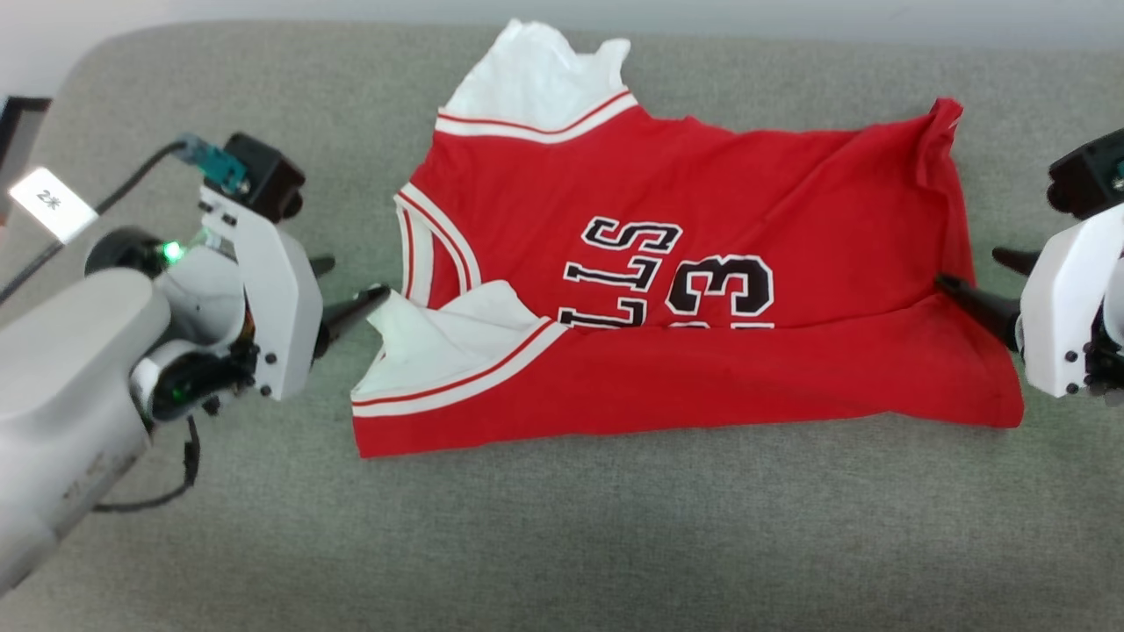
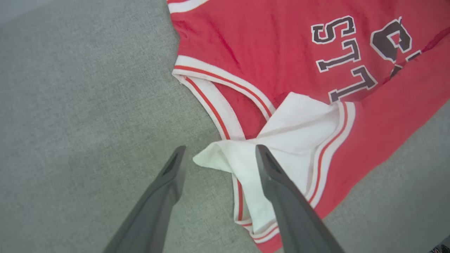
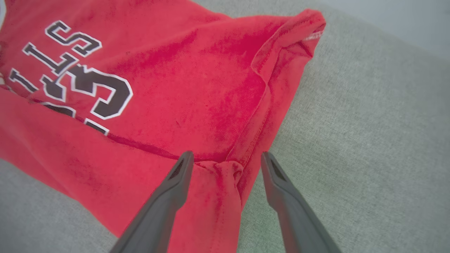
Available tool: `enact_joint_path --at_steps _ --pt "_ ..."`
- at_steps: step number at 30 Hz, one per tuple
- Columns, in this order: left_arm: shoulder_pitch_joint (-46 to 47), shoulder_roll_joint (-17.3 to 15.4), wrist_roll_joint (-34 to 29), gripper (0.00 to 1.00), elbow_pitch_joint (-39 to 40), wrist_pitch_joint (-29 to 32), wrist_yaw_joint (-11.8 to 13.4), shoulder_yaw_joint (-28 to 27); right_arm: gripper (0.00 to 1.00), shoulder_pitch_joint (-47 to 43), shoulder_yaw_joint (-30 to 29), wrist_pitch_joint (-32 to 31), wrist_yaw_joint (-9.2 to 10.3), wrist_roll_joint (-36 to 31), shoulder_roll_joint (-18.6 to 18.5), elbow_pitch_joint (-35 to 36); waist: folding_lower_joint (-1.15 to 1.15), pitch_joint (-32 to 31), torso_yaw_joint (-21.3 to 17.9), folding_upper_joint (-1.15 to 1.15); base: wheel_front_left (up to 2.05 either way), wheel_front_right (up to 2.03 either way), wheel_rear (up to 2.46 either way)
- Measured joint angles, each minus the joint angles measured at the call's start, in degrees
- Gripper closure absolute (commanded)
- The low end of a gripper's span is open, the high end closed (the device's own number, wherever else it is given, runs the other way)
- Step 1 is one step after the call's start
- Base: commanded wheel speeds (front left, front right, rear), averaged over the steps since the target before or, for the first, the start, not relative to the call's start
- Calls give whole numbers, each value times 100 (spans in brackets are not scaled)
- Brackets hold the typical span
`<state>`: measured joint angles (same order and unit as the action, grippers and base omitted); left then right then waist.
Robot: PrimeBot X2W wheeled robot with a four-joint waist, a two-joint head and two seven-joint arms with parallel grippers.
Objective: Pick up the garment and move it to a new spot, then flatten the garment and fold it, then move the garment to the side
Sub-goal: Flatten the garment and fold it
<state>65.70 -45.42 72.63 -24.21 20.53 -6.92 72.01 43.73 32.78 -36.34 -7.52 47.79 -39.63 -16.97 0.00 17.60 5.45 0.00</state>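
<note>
Garment [image 1: 685, 290] half-folded on grey cushion [image 1: 562, 544], white label [image 1: 51, 204] far left

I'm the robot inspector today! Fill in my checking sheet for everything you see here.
Surface: grey cloth pad, smooth.
Job's things: red shirt lying spread out, near edge folded up over part of the lettering.
Clutter: nothing seen.
Grippers: left pincer open, white sleeve tip between its fingers; right pincer open, bunched red hem between its fingers.
Cables: black cable running along the left arm.
Surroundings: pale wall behind the pad; dark thing at the left edge, too cut off to tell.
</note>
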Motion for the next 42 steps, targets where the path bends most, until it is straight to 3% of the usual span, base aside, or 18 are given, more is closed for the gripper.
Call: enact_joint_path --at_steps 10,19,30,35,37,42 --pt "-540 -261 723 0 521 572 770 -25 0 -506 -1012 1162 0 -552 200 431 0 -333 -57 0 0 0 0" --pt "-1105 -537 1278 0 993 921 1384 -15 0 -1513 -2396 1280 0 -1098 798 1124 0 -482 -280 0 0 0 0" --pt "-1525 -448 1415 0 487 667 1390 -30 0 -2884 -3757 943 0 -1596 1756 2393 0 -417 -571 0 0 0 0" --pt "-1593 -310 1559 0 67 661 1199 -70 0 -3416 -3969 486 0 -1638 2040 2776 0 -397 -665 0 0 0 0" --pt "-1603 -287 1578 100 -60 702 1107 -75 0 -3605 -3985 247 0 -1638 2113 2887 0 -387 -693 0 0 0 0" --pt "-1571 -216 1499 100 -246 719 906 -83 0 -3856 -3938 -237 0 -1556 2185 3108 0 -326 -703 0 0 0 0"
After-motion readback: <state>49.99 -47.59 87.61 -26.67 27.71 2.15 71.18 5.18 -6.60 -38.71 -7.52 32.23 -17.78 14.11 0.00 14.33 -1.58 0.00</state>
